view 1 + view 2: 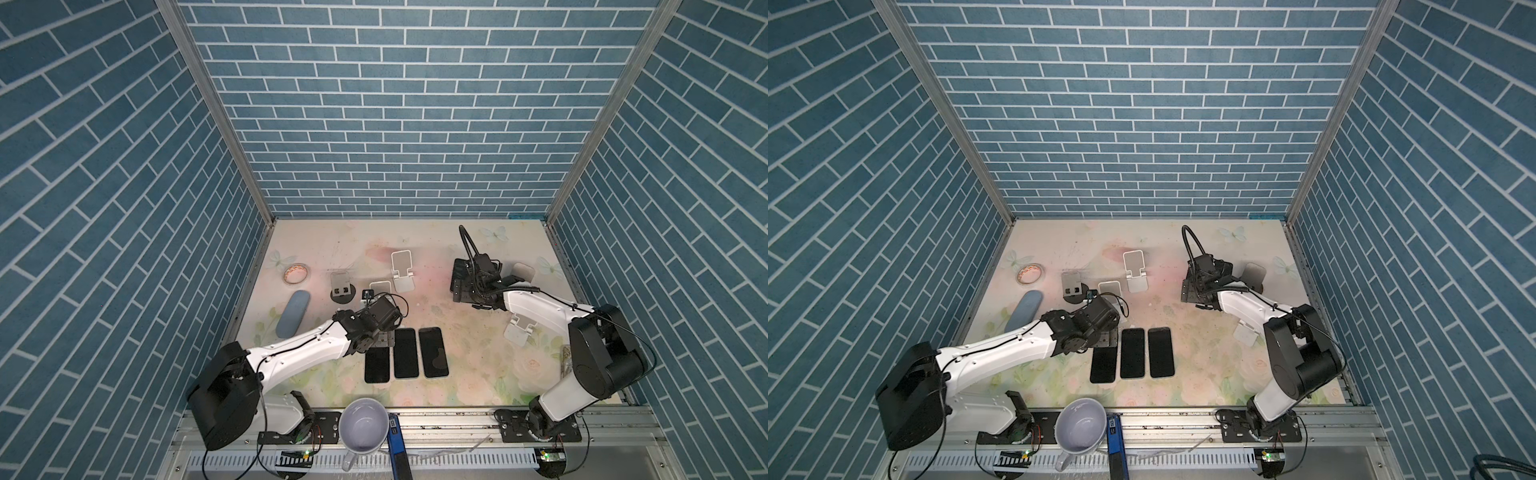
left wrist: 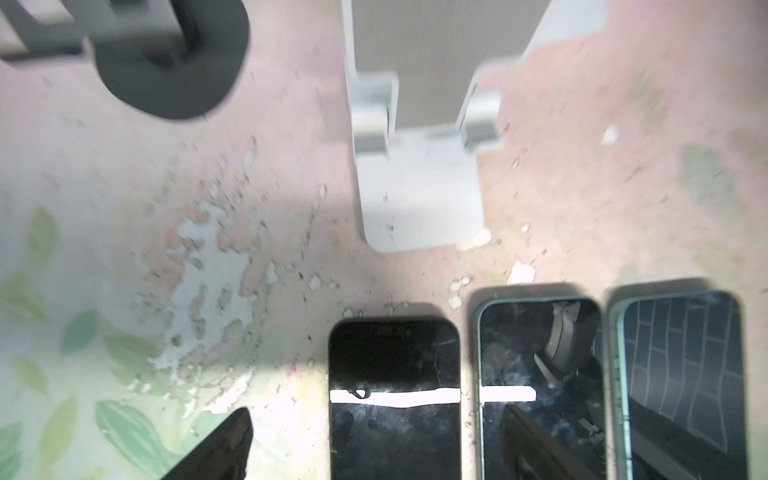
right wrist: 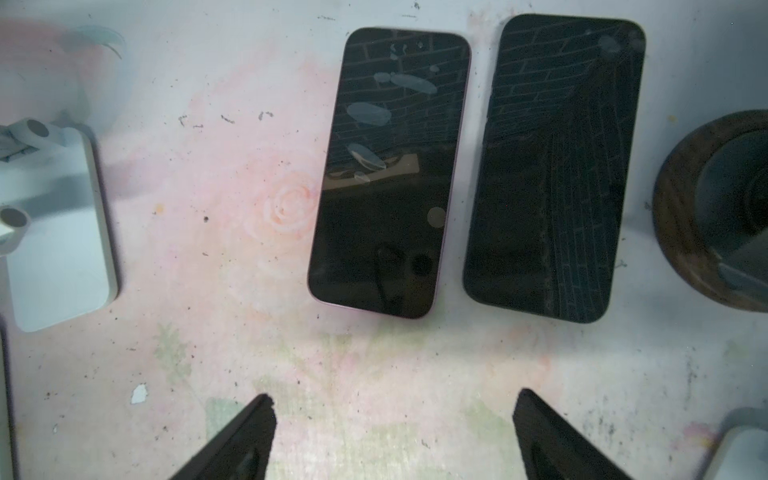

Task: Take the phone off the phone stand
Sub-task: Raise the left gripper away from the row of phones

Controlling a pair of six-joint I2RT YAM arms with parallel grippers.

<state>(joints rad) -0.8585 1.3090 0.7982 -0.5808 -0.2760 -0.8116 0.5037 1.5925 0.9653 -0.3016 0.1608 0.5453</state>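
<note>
Over at the left edge of the counter (image 1: 465, 374), a roll of tape (image 1: 295, 273) lies flat, with a blue oblong case (image 1: 292, 314) just toward the front of it. Next along is a grey stand on a black round base (image 1: 342, 286).

The left pincer (image 2: 377, 415) hangs over the counter with its fingers (image 2: 226, 444) spread wider than the phone (image 2: 395, 357) lying beneath them. It grips nothing, though I can't tell whether a tip brushes the glass. That phone lies flat, screen up. Its top end is near the base of a white phone stand (image 2: 419, 195) but apart from it. It is the leftmost of a row of three. A middle phone (image 1: 405, 353) and a third phone (image 1: 433, 352) lie close beside it, both flat on the counter.

Further right, the right pincer (image 3: 395, 397) is parted too and holds nothing, with only bare counter between its tips. Ahead of it a pink-edged phone (image 3: 390, 170) and a darker phone (image 3: 552, 166) lie flat side by side, not touching. A dark round-based stand (image 3: 715, 208) is just beyond them.
</note>
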